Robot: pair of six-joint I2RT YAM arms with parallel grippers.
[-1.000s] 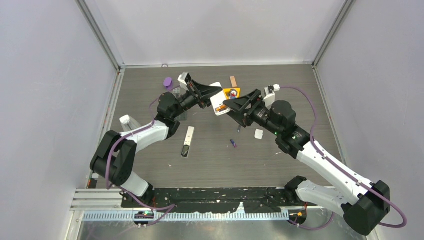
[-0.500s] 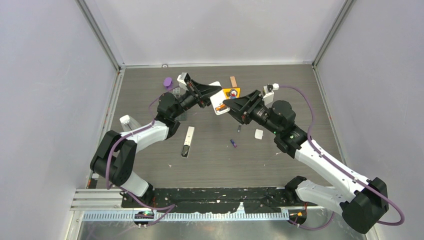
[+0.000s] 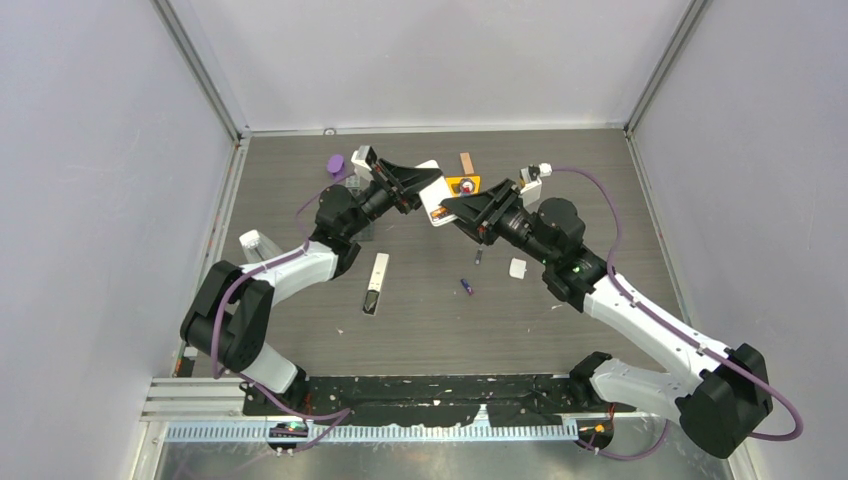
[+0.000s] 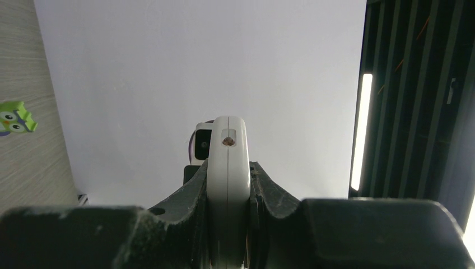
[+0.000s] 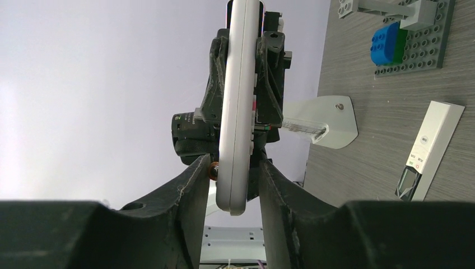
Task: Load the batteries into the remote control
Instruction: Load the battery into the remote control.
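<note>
White remote (image 3: 433,195) is held up. The left gripper (image 4: 228,168) pinches one end steady. The right gripper (image 5: 233,162) is closing on the other end, maybe to press the orange battery (image 5: 212,170) in.

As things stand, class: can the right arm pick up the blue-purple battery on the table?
Probably not yet: the right tool is closing on the white remote, shared with the left tool. The blue-purple battery lies uncovered nearby, so once freed, likely yes.
</note>
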